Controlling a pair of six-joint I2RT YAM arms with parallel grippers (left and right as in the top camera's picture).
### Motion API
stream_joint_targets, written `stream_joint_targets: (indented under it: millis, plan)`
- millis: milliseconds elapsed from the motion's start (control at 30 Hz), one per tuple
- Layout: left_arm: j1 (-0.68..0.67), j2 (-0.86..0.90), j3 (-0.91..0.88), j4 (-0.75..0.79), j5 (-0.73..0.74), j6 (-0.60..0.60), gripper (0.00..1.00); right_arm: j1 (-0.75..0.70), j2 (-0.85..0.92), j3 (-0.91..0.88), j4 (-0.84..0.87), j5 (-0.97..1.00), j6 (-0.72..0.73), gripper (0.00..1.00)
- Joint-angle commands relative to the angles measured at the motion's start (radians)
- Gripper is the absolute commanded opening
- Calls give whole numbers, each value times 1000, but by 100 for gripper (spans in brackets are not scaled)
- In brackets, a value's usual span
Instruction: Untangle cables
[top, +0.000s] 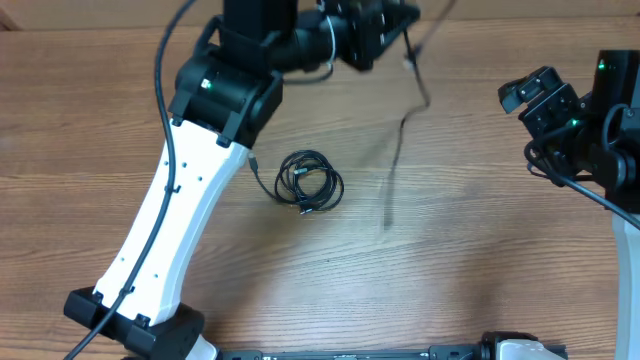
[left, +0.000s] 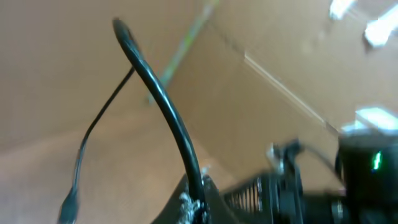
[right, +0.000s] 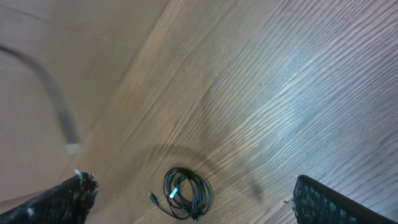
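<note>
- Left gripper (top: 400, 30) looks clamped on cable (top: 400, 130), which dangles up-right of coil (top: 308, 182).
- Right gripper (top: 520, 95) fingers apart, far right of coil.
- Coil looks light and floppy; grab its outer loop.

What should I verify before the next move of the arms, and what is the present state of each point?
1. Left tool grips the lifted cable: ok, the cable hangs from it.
2. Lifted cable is apart from the bundle: ok, in the overhead view it hangs to one side of it.
3. Lower end of the lifted cable is clear of the table: cannot tell.
4. Bundle is untangled: not ok, it lies coiled on the table.
5. Right tool is open and empty: ok.
</note>
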Motion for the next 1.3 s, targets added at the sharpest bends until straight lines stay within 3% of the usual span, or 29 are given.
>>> stream_joint_targets:
  millis: [0, 167, 267, 700, 967, 1267]
  plan:
    - [58, -5, 21, 163, -61, -213, 4, -3, -4, 3, 3, 10, -14, 100]
    - [108, 6, 21, 471, -169, -453, 4, -3, -4, 3, 3, 10, -14, 100]
    - [133, 7, 21, 505, -279, -467, 4, -3, -4, 3, 3, 10, -14, 100]
    - [432, 94, 20, 236, -296, -122, 4, -3, -4, 3, 3, 10, -14, 100]
    - [618, 179, 20, 210, -285, 55, 4, -3, -4, 3, 3, 10, -14, 100]
    - [774, 204, 20, 208, -308, 339, 4, -3, -4, 3, 3, 10, -14, 100]
